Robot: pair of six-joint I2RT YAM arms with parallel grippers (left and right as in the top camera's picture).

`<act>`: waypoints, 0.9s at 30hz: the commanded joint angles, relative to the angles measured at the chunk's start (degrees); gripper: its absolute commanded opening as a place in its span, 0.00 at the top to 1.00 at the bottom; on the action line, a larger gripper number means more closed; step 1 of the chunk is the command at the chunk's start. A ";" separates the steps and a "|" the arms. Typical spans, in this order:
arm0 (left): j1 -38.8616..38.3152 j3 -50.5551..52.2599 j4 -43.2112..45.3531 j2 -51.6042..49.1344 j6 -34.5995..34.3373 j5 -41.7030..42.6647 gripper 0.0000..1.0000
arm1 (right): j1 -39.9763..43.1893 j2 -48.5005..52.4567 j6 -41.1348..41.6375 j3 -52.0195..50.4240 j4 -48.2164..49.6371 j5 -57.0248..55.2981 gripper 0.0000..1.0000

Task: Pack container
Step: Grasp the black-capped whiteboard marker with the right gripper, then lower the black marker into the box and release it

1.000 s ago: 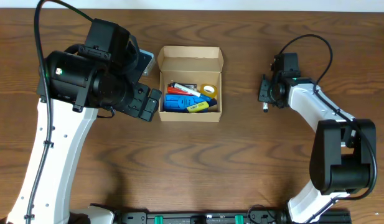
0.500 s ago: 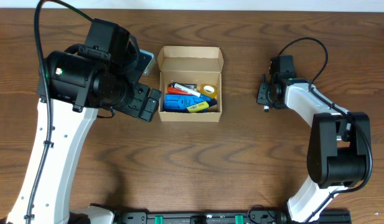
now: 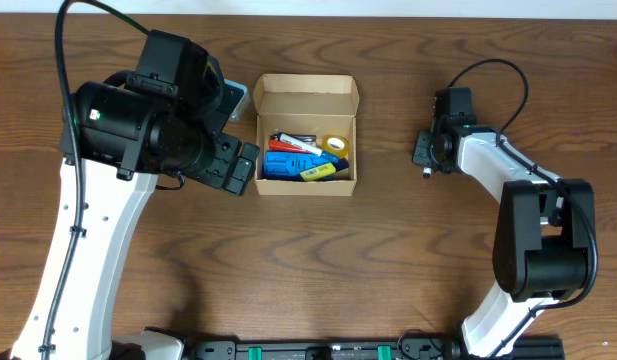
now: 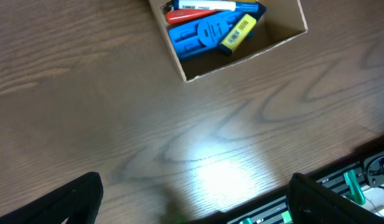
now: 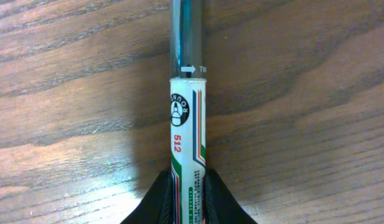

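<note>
The container (image 3: 306,98) is a tan cardboard box, open, lid flap back, in the overhead view's upper middle. It holds a blue stapler (image 3: 288,166), a red and a white marker, a yellow highlighter and a yellow tape roll. It shows at the top of the left wrist view (image 4: 274,38). My left gripper (image 4: 192,202) is open and empty, just left of the box, fingers wide over bare table. My right gripper (image 5: 188,202) is shut on a white marker (image 5: 187,130) with a dark cap, right of the box (image 3: 428,162).
The brown wooden table (image 3: 318,270) also carries a light blue case, partly behind my left gripper. A black rail with green clips (image 3: 318,350) runs along the front edge. The right arm's cable (image 3: 498,75) loops above its wrist.
The right wrist has shifted slightly down to the marker between one second ago and half a second ago. The left arm has not moved.
</note>
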State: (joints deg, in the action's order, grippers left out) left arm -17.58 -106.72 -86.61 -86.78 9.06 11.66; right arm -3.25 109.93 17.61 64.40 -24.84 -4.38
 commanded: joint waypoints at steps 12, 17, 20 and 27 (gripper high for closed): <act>-0.07 -0.28 -0.15 0.31 0.59 0.17 0.05 | -2.78 -3.23 -1.09 13.92 -8.81 5.22 0.95; -0.07 -0.28 -0.15 0.31 0.59 0.20 0.05 | -8.33 -6.21 -10.56 22.14 -8.79 12.52 0.94; -0.07 -0.28 -0.15 0.31 0.59 0.20 0.05 | -13.27 -6.49 -18.62 25.31 -8.79 14.45 0.92; -0.07 -0.28 -0.15 0.31 0.59 0.20 0.05 | -22.03 -5.53 -39.89 25.70 -11.47 18.10 0.88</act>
State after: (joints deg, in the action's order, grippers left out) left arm -17.58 -106.72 -86.61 -86.78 9.06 11.66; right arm -23.40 103.61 -8.93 90.04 -34.85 10.02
